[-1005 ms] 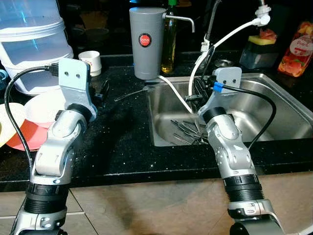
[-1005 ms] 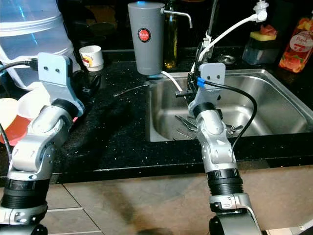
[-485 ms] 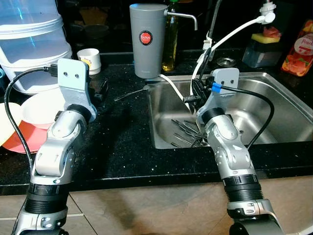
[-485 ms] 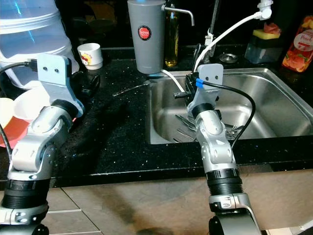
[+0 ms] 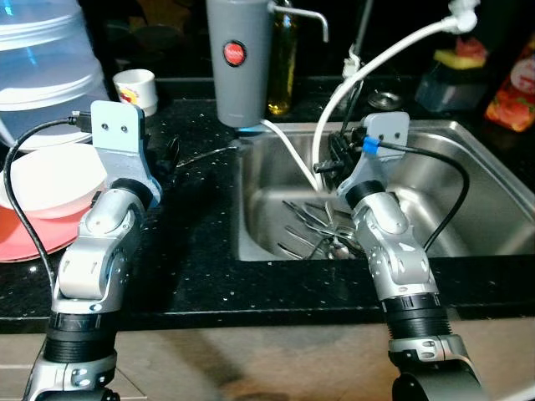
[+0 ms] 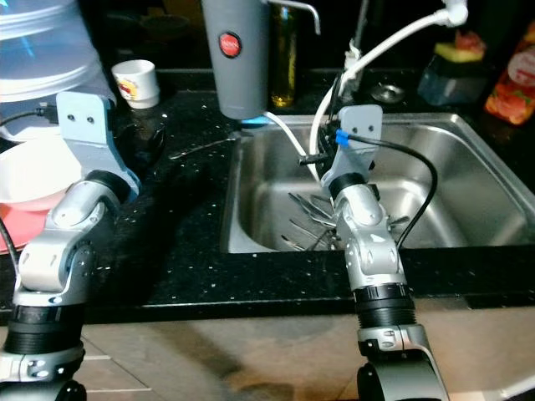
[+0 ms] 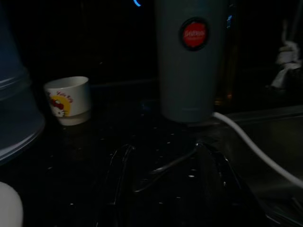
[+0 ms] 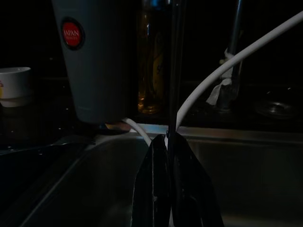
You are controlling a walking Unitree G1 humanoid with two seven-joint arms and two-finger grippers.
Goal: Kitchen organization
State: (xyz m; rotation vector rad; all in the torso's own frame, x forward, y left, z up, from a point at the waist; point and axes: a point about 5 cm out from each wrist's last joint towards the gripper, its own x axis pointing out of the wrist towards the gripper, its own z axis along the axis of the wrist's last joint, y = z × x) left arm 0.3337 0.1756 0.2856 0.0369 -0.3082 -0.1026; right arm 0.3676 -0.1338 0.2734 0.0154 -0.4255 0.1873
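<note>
The right gripper point(image 8: 165, 184) hangs over the sink's point(image 5: 481, 180) left part, its jaws pressed together on a thin upright utensil handle point(image 8: 176, 71), dark and slender, rising past the white hose point(image 5: 368, 67). The left gripper point(image 7: 163, 189) hovers low above the black table point(image 5: 192, 242), jaws apart on either side of a thin metal utensil point(image 5: 203, 154) lying flat there. In the steel sink lies a loose heap of forks and spoons point(image 5: 313, 230). A grey canister point(image 5: 236, 58) with a red badge stands at the sink's corner, a small white cup point(image 5: 135, 85) beside it. White bowl point(image 5: 46, 180) on red plate point(image 5: 33, 238) sit far left.
</note>
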